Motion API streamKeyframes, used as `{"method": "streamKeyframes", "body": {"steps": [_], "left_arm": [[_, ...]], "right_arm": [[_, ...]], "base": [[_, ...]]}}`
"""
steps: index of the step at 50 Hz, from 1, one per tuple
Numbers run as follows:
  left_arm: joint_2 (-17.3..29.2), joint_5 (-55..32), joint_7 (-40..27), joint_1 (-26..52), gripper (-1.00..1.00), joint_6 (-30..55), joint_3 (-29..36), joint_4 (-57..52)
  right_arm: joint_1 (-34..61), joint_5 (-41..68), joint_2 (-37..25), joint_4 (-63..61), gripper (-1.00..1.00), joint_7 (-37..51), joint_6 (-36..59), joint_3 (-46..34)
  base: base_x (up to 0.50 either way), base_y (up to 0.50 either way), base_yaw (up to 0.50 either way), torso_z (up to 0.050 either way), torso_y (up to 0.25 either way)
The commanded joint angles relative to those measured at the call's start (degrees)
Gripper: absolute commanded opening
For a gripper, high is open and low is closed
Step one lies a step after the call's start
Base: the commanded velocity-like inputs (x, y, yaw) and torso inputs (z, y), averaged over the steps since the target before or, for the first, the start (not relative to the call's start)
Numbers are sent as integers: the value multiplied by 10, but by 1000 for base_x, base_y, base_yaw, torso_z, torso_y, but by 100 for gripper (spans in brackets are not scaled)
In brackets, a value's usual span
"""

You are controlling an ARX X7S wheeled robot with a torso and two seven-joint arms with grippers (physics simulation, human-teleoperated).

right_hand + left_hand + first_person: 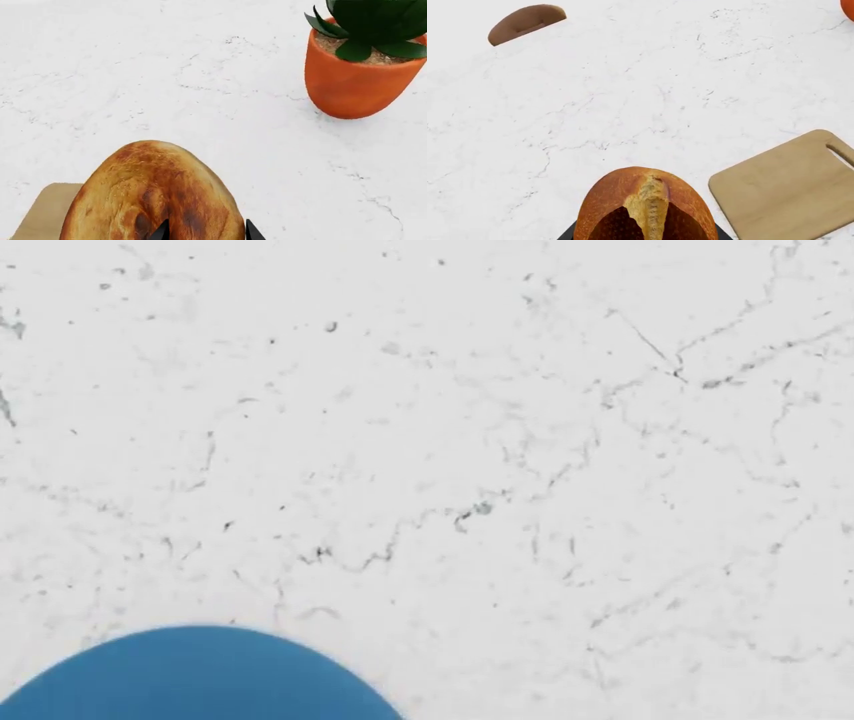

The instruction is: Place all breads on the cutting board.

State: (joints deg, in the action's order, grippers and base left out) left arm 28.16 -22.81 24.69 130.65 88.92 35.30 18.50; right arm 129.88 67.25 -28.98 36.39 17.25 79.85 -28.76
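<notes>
two breads, my left gripper (644, 235) clamps split-crust orange-brown oval loaf (644, 207), my right gripper (203, 231) clamps round golden-brown puffy bread (150, 195), one light-wood cutting board (787, 190) in both wrist views, terracotta plant pot (353, 80) in both wrist views, blue round thing (200, 675) head only

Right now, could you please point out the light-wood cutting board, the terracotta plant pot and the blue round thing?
Light-wood cutting board (780, 192): left wrist view, bare face.
Terracotta plant pot (357, 82): right wrist view, outer wall.
Blue round thing (200, 680): head view, top surface.

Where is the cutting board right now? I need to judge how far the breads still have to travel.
The cutting board lies flat on the marble counter, just beside the split-top loaf in the left wrist view; the right wrist view shows its corner under the browned loaf.
</notes>
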Motion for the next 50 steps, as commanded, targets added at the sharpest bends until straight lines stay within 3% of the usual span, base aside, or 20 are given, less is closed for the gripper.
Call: {"method": "streamKeyframes", "body": {"steps": [1, 19, 42, 50], "left_arm": [[6, -20, -25, -17, -100, 1, -19, -7], [23, -84, -84, -46, -100, 5, -38, -29], [47, -133, -119, -69, -100, -6, -39, -40], [62, -144, -127, -78, -100, -6, -40, -46]], "right_arm": [[-22, -66, 74, 117, -100, -29, -111, -4], [-25, -143, 215, 384, -100, -148, -311, -30], [-117, -365, 289, 386, -100, -195, -333, 224], [-140, -221, 290, 386, -100, -178, -361, 104]], "base": [[322, 7, -34, 0, -15], [327, 6, -35, 0, -15], [340, 6, -37, 0, -15], [350, 6, -38, 0, -15]]}}
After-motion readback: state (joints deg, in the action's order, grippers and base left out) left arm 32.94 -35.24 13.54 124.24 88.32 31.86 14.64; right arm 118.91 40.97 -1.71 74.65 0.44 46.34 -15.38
